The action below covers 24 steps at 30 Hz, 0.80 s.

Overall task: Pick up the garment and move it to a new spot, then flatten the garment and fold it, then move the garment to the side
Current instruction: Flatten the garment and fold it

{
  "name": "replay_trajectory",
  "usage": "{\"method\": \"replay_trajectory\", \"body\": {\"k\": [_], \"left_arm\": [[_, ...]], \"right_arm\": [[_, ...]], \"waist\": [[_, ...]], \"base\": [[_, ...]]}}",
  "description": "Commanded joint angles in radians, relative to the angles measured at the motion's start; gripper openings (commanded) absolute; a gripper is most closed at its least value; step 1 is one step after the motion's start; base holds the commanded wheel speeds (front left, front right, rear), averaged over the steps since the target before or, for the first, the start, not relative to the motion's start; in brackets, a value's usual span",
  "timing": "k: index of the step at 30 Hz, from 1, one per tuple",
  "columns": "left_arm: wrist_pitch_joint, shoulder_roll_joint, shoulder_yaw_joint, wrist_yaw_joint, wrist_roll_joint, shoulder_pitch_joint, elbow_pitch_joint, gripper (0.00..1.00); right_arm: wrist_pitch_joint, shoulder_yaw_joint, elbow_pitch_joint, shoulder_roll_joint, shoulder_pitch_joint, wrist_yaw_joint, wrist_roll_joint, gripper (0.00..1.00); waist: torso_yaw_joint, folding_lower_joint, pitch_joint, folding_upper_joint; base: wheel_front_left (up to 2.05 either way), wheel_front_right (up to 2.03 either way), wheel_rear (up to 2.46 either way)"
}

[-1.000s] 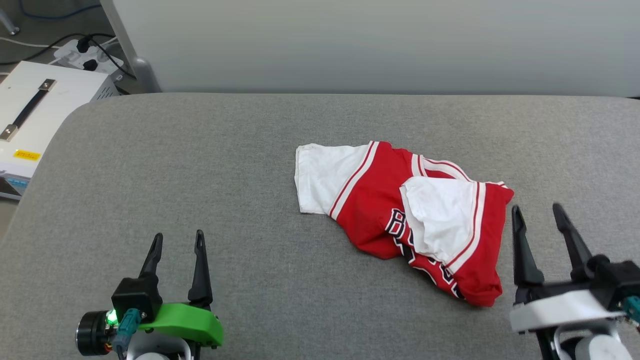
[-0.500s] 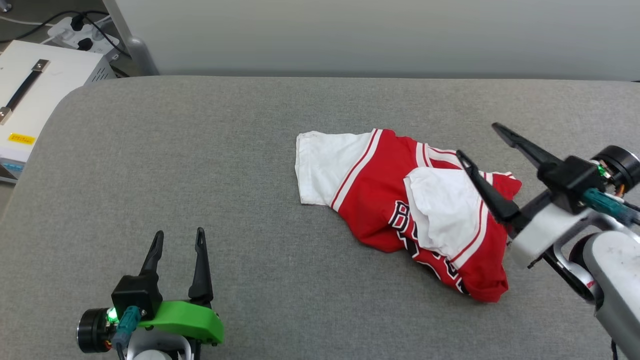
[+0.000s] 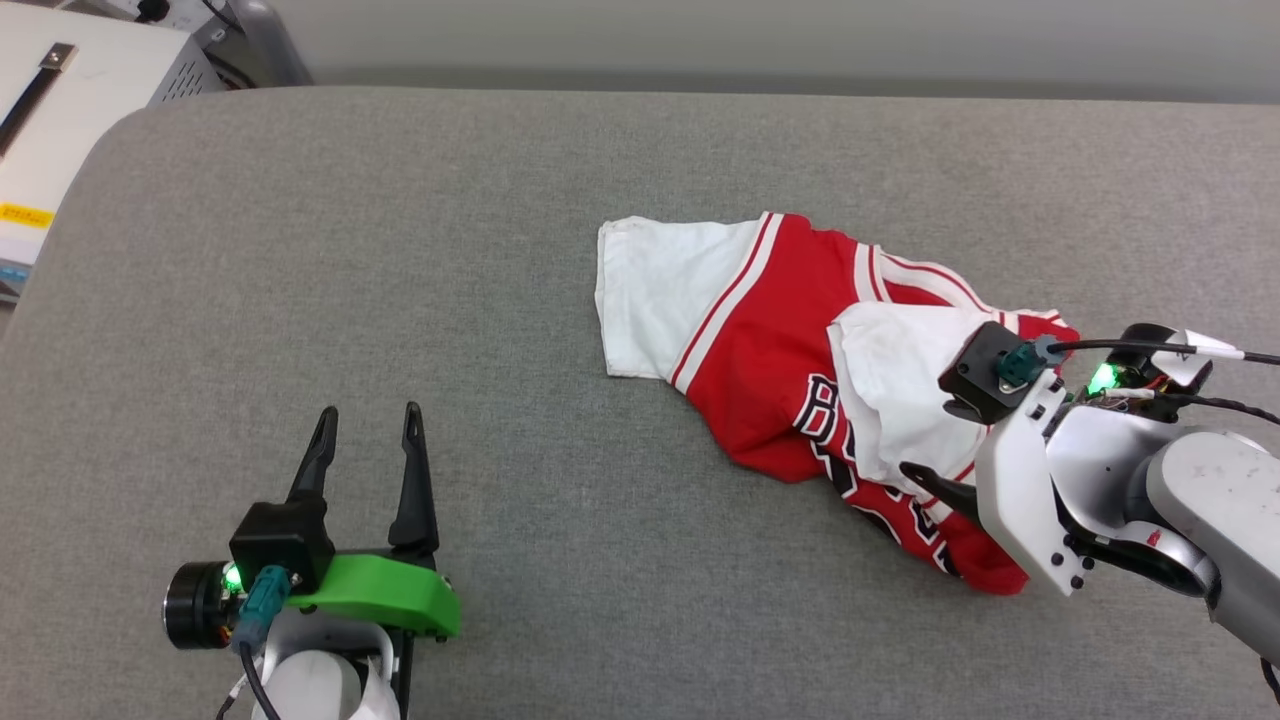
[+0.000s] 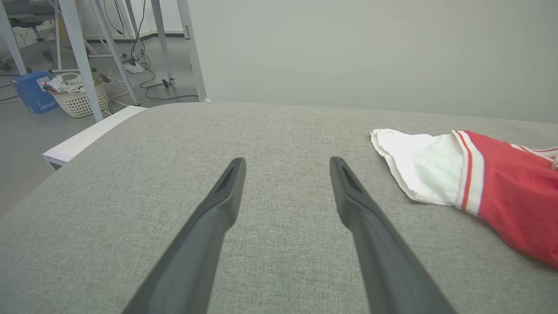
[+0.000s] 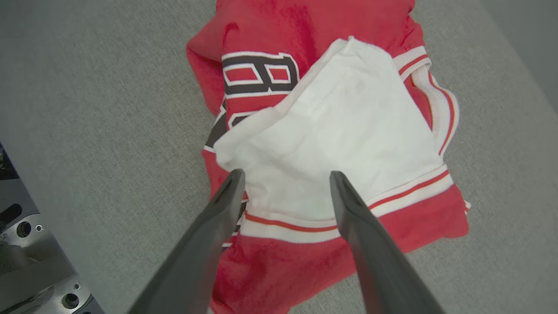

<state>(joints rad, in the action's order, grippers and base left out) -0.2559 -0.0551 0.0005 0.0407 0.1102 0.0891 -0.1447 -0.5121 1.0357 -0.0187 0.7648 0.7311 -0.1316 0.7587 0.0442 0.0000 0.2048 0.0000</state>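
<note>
The garment point(image 3: 770, 350) lies crumpled on the grey padded table point(image 3: 400, 250), right of centre: red body, one white sleeve spread to the left, the other folded over the black lettering. My right gripper point(image 3: 930, 440) hangs open above its right part, pointing down. In the right wrist view its fingers point(image 5: 286, 174) straddle the folded white sleeve of the garment point(image 5: 340, 122), nothing between them. My left gripper point(image 3: 368, 430) stands open over bare table at the lower left, well apart from the garment point(image 4: 501, 192), which lies to the right of its fingers point(image 4: 287, 163).
A white box point(image 3: 60, 90) with a black handle stands off the table's far left corner. In the left wrist view a basket point(image 4: 80, 93), a blue box point(image 4: 35, 89) and metal legs stand on the floor beyond the table's edge. A pale wall runs behind.
The head camera has tilted down. My right gripper has swung from beside the garment's right edge down and over it, now pointing down at the folded white sleeve. The left arm has stayed put.
</note>
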Motion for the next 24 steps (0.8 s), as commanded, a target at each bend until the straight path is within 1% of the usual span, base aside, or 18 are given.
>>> {"method": "replay_trajectory", "body": {"k": [1, 4, 6, 9, 11, 12, 13, 14, 18, 22, 24], "left_arm": [[-0.006, 0.005, -0.007, 0.001, 0.006, 0.029, 0.002, 1.0], [-0.006, 0.005, -0.025, -0.006, 0.019, 0.052, -0.001, 1.0], [-0.006, 0.005, -0.038, -0.011, 0.028, 0.065, -0.005, 1.0], [-0.006, 0.005, -0.051, -0.021, 0.035, 0.07, -0.014, 1.0], [-0.006, 0.005, -0.056, -0.026, 0.036, 0.071, -0.019, 1.0], [-0.006, 0.005, -0.055, -0.028, 0.038, 0.068, -0.021, 1.0], [-0.006, 0.005, -0.054, -0.031, 0.038, 0.064, -0.022, 1.0], [-0.006, 0.005, -0.048, -0.033, 0.038, 0.056, -0.024, 1.0], [-0.006, 0.005, -0.04, -0.034, 0.037, 0.025, -0.028, 1.0], [-0.006, 0.005, -0.033, -0.035, 0.036, -0.001, -0.023, 1.0], [-0.006, 0.005, -0.034, -0.036, 0.038, -0.009, -0.02, 1.0]], "right_arm": [[0.002, 0.021, -0.023, -0.011, 0.025, 0.001, 0.009, 1.0], [0.01, 0.07, -0.095, -0.034, 0.04, 0.001, 0.027, 1.0], [0.024, 0.12, -0.157, -0.051, 0.052, 0.001, 0.015, 1.0], [0.049, 0.173, -0.237, -0.077, 0.048, 0.001, 0.03, 1.0], [0.089, 0.189, -0.273, -0.089, 0.044, 0.001, 0.037, 1.0], [0.122, 0.192, -0.283, -0.097, 0.041, 0.001, 0.047, 0.93], [0.152, 0.191, -0.289, -0.1, 0.041, 0.001, 0.051, 0.35], [0.188, 0.191, -0.292, -0.101, 0.041, 0.001, 0.052, 0.0], [0.342, 0.144, -0.27, -0.089, 0.028, 0.001, 0.067, 0.0], [0.468, 0.051, -0.231, -0.056, -0.01, 0.001, 0.092, 0.0], [0.514, -0.004, -0.221, -0.036, -0.041, 0.001, 0.107, 0.0]], "waist": [[0.024, 0.0, 0.046, 0.0], [0.044, 0.0, 0.083, 0.0], [0.055, 0.0, 0.103, 0.0], [0.064, 0.0, 0.114, 0.0], [0.066, 0.0, 0.11, 0.0], [0.062, 0.0, 0.102, 0.0], [0.059, 0.0, 0.095, 0.0], [0.052, 0.0, 0.082, 0.0], [0.019, 0.0, 0.032, 0.0], [-0.023, 0.0, -0.007, 0.0], [-0.04, 0.0, -0.018, 0.0]], "base": [[0.0, 0.0, 0.0], [0.0, 0.0, 0.0], [0.0, 0.0, 0.0], [0.0, 0.0, 0.0], [0.0, 0.0, 0.0], [0.0, 0.0, 0.0], [0.0, 0.0, 0.0], [0.0, 0.0, 0.0], [0.0, 0.0, 0.0], [0.0, 0.0, 0.0], [0.0, 0.0, 0.0]]}}
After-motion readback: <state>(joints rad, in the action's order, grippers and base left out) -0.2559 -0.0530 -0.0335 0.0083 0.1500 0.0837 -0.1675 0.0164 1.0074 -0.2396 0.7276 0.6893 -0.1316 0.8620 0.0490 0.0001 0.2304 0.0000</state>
